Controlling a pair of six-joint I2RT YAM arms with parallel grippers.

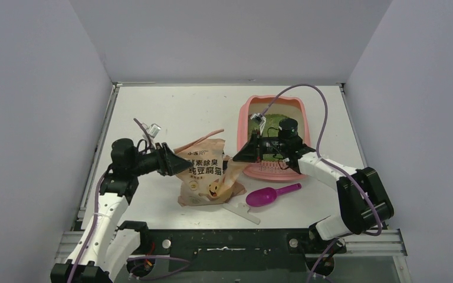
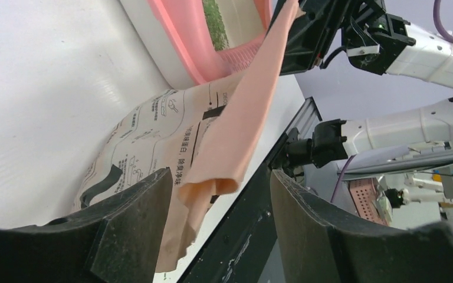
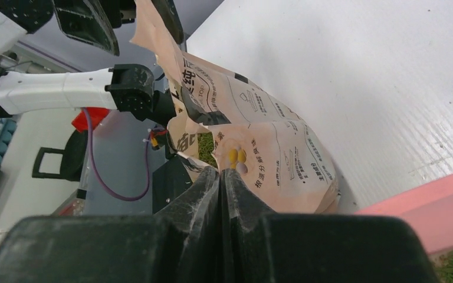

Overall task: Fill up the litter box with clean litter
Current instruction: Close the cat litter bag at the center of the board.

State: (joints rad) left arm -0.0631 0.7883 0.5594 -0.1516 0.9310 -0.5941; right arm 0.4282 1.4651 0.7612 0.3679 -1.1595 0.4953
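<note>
The litter box (image 1: 265, 173) sits just behind the right gripper (image 1: 236, 157) and already holds a green bed of litter (image 1: 277, 118) — how deep, I cannot tell. That gripper is pinched shut on the torn edge of the bag (image 1: 203, 177). The left gripper (image 2: 219, 177) stands wide around a loose flap, gripping nothing — the bag stands upright between them, not yet tipped over the box.

A lab test cell: white table (image 1: 171, 112) boxed in by plain walls (image 1: 35, 88).

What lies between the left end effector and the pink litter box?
The tan litter bag, with the right end effector pinching its edge beside the litter box. The top external view shows this.
</note>
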